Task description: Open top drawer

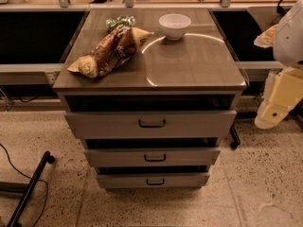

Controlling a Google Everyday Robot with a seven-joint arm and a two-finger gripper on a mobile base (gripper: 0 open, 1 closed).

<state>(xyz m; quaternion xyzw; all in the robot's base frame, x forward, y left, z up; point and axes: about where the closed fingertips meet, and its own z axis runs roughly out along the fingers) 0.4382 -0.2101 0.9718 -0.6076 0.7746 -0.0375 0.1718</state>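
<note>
The top drawer point(109, 124) is the widest grey front of the cabinet, with a small dark pull handle point(152, 123) at its centre. It stands pulled out a little, with a dark gap showing above it. Two narrower drawers, the middle one point(113, 157) and the bottom one point(118, 180), sit below it and also stick out slightly. My gripper point(273, 110), on the cream-coloured arm, hangs at the right edge of the view. It is to the right of the cabinet, higher than the top drawer and apart from it.
On the cabinet top point(189, 65) lie a brown snack bag point(111, 51), a small green packet point(119, 21) and a white bowl point(174, 26). Dark shelves flank the cabinet. A black stand leg and cable point(28, 188) lie on the floor at the left.
</note>
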